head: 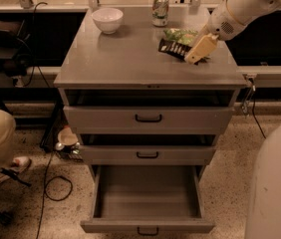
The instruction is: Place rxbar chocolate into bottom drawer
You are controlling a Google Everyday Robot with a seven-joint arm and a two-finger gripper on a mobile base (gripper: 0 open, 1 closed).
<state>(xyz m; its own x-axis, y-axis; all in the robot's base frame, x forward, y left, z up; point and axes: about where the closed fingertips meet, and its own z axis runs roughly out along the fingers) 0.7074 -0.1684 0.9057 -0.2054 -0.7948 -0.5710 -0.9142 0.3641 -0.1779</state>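
White arm [240, 9] slants down from the right, claw [199, 50] at the rxbar chocolate [173, 46], holding it

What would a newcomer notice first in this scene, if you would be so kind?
Probably the bottom drawer, pulled wide open at the foot of the grey cabinet. Next comes the robot's hand, poised at the right rear of the top, holding the rxbar chocolate by a green snack bag. A white bowl and a can stand at the back.
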